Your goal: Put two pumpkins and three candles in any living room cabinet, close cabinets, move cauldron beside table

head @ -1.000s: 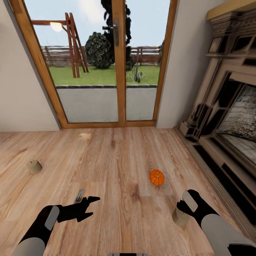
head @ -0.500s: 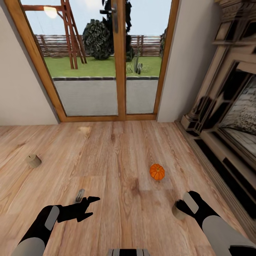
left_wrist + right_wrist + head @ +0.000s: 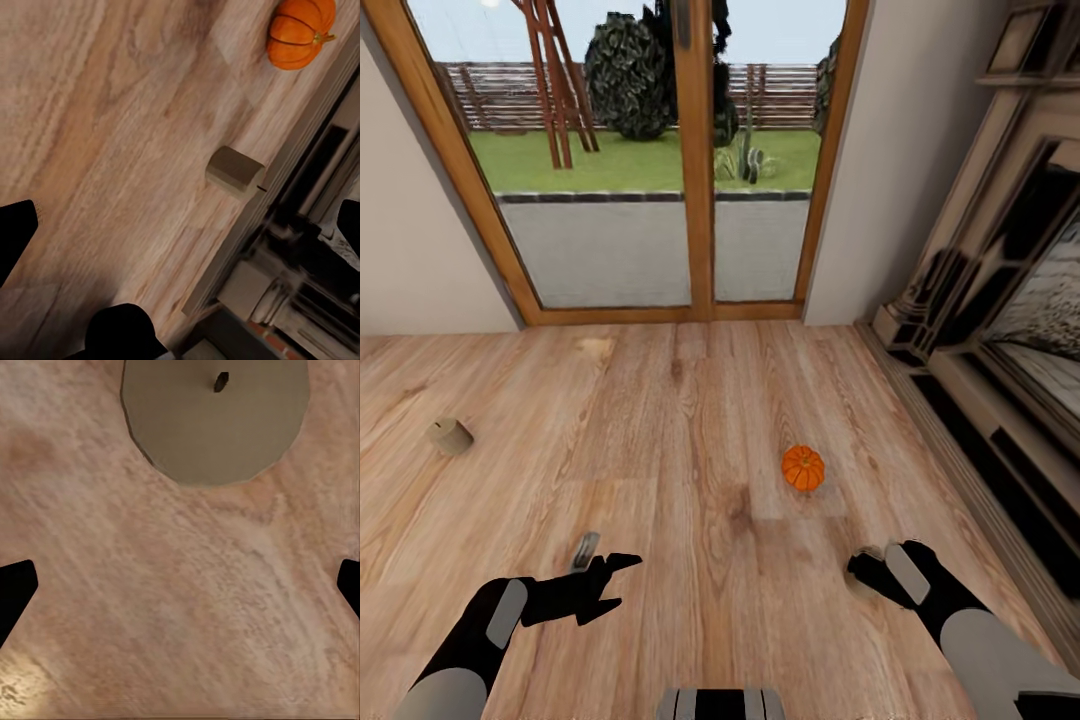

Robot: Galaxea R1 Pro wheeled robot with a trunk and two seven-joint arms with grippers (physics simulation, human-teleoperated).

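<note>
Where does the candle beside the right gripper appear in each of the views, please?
Head view: candle, lower right, partly behind the right gripper.
Left wrist view, on the floor near the pumpkin.
Right wrist view, ahead of the open fingers, seen from above.
Shared landmark: the pumpkin, in head and left wrist views.

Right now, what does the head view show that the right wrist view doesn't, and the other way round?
Head view: the pumpkin, a second candle far to the left, the glass doors and the open left gripper. Right wrist view: a dark wick, seen from above. Both: the near candle carrying it and the wooden floor.
</note>
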